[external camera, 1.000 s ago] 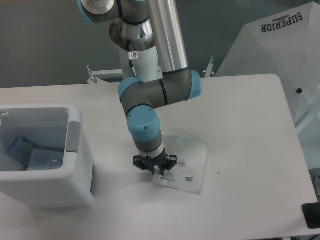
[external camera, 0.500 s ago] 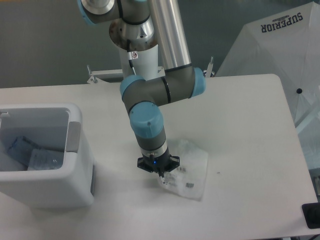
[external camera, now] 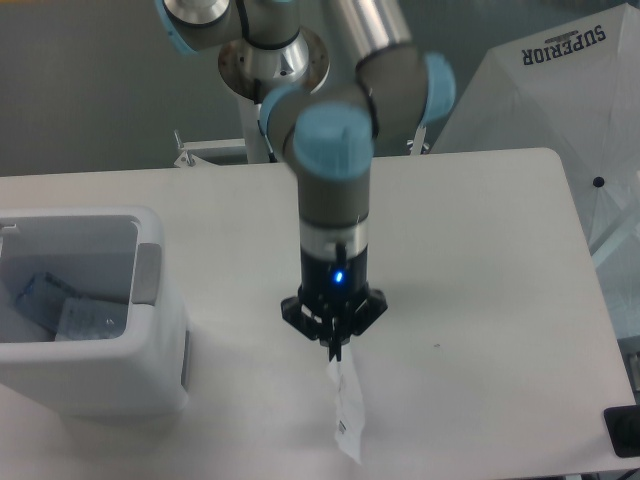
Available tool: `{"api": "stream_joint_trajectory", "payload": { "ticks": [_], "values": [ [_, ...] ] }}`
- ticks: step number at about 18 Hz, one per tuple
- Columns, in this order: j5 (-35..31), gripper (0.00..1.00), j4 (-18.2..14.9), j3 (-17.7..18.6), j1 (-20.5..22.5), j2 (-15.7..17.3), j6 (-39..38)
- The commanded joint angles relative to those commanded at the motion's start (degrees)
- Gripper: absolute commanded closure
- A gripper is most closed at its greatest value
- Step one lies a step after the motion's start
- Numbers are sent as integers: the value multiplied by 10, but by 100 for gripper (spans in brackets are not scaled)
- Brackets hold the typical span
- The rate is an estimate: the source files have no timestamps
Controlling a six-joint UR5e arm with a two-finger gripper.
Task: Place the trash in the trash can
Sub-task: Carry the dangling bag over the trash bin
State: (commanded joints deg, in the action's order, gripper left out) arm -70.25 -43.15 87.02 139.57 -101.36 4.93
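The gripper (external camera: 335, 350) pinches the top edge of the plastic bag (external camera: 345, 415), which hangs below it above the near table (external camera: 500, 260). The crushed bottle (external camera: 40, 292) lies inside the trash can (external camera: 150, 300), at the left.

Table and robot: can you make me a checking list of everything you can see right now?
Surface: white table, bare around the arm.
Job's things: plastic bag hangs from the gripper, lifted off the table; trash can at left, with bluish trash already inside.
Clutter: dark object at the right edge, unclear.
Grippers: gripper shut on the bag's top, blue light lit.
Cables: nothing seen.
Surroundings: grey wall; white umbrella printed SUPERIOR.
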Motion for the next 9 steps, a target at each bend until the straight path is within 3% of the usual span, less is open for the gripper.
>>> {"api": "stream_joint_trajectory", "payload": {
  "ticks": [4,9],
  "values": [
    [103,100,-1,2,5,77,-90],
    [130,100,-1,12,-11,148,-151]
  ]
}}
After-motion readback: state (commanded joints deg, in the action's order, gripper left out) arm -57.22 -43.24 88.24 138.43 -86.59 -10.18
